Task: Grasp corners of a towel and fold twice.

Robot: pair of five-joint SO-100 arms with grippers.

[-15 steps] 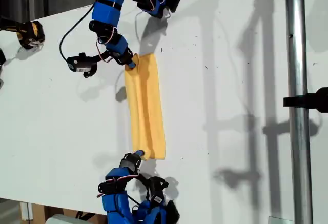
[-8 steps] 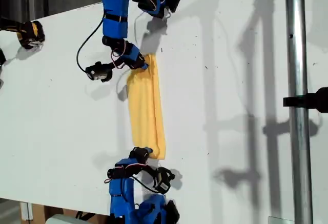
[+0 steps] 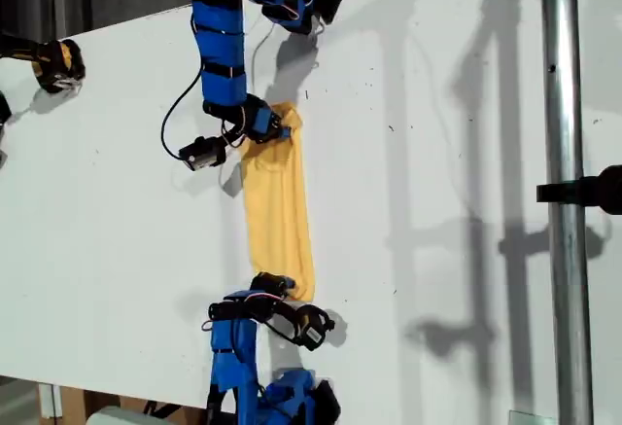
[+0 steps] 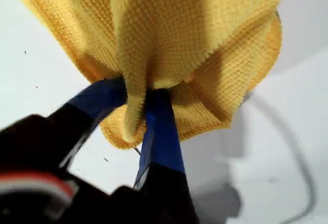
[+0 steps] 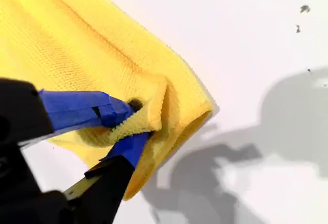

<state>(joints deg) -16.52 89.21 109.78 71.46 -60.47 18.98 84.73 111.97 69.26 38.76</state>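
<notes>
exterior view: the towel (image 3: 277,213) lies as a narrow folded strip on the white table (image 3: 437,201), an arm pinching each end. which arm is which i cannot tell here.

first wrist view: my first gripper (image 4: 137,93) is clamped on a bunched fold of towel (image 4: 169,39).

second wrist view: my second gripper (image 5: 128,126) is clamped on a folded towel (image 5: 77,55) corner.

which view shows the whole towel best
The exterior view: the towel lies there as a full long strip between both arms. Each wrist view shows only a bunched end pinched in my first gripper or second gripper.
</notes>
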